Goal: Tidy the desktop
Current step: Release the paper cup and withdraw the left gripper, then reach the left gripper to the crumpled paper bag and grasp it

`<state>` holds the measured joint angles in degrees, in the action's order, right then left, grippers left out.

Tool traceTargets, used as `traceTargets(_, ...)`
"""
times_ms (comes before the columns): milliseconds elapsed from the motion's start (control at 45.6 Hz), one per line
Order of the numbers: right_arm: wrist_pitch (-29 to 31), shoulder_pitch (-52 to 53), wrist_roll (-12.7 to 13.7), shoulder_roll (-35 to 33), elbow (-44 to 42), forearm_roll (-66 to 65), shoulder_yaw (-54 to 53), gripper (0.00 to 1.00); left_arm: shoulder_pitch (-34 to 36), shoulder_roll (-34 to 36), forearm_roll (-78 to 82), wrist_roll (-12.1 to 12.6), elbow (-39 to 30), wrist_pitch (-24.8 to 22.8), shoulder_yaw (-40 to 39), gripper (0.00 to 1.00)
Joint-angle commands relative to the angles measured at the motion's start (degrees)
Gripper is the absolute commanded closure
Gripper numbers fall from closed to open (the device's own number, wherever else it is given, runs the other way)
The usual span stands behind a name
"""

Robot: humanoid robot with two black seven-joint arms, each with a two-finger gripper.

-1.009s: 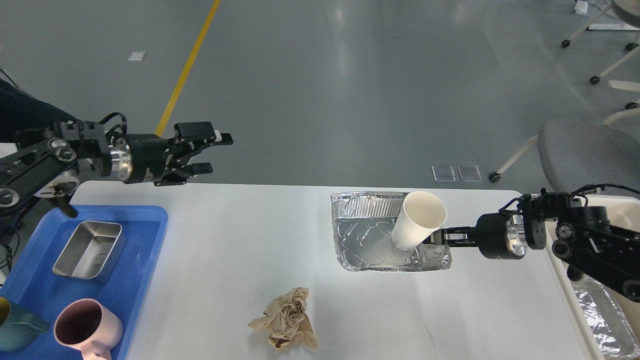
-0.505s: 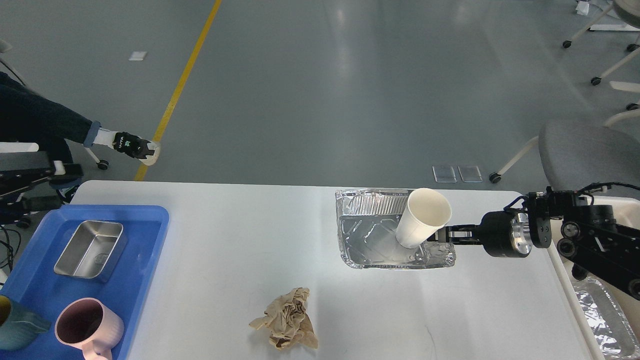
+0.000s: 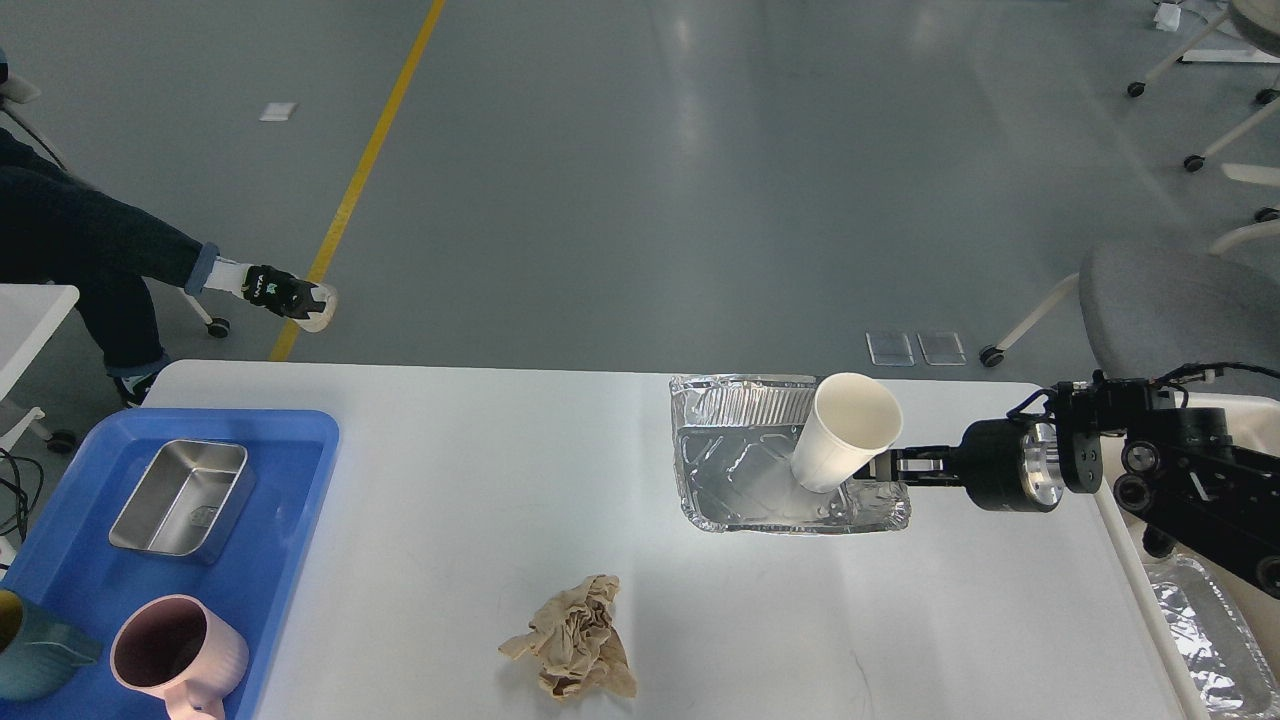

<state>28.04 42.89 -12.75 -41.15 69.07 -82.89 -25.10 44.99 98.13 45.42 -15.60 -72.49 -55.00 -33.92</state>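
Note:
The white desktop [image 3: 450,480] spans the lower part of the head view. A silver foil tray [image 3: 735,470] is held up in the air over its back right, with a white paper cup [image 3: 845,435] leaning inside it, mouth toward me. My right gripper [image 3: 872,472] reaches in from the right and is shut on the foil tray's right rim, just behind the cup's base. A crumpled brown paper [image 3: 572,650] lies near the front middle. My left gripper is out of view.
A blue plastic tray [image 3: 60,580] at the left holds a steel container [image 3: 180,497], a pink mug [image 3: 175,655] and a teal cup [image 3: 30,650]. A beige bin [image 3: 1240,420] with foil [image 3: 1200,630] stands at the right edge. A grey chair [image 3: 1180,310] and a person's leg [image 3: 90,250] are beyond the table.
My left arm has withdrawn out of view to the left. My right gripper has pulled the foil tray with the cup slightly to the right.

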Motion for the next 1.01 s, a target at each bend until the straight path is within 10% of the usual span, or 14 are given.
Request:
traceTargets(0,0.0,-0.18,-0.09,-0.07,0.01,0.01,-0.03,1.0,-0.08,-3.81,0.28,5.39,0.07,0.0,-0.09,0.02)
traceTargets(241,-0.09,-0.44,-0.09,-0.16,0.1,0.01,-0.12,1.0,2.9,-32.53,7.83,22.01,-0.02,0.95,-0.27,0.02)
traceTargets(527,-0.18,-0.53,-0.09,-0.77,0.19,0.01,-0.21,1.0,1.85,-64.28,21.64,27.19,4.9,1.21,4.03,0.02)
traceTargets(658,-0.35,-0.7,-0.09,-1.56,0.19,0.01,-0.3,1.0,1.77,-70.7,21.64,31.77,7.71,1.83,8.78,0.02)
traceTargets(987,-0.79,-2.28,0.0,-1.65,0.45,0.01,-1.0,1.0,1.85,-82.13,21.73,31.6,17.46,8.33,14.24,0.02)
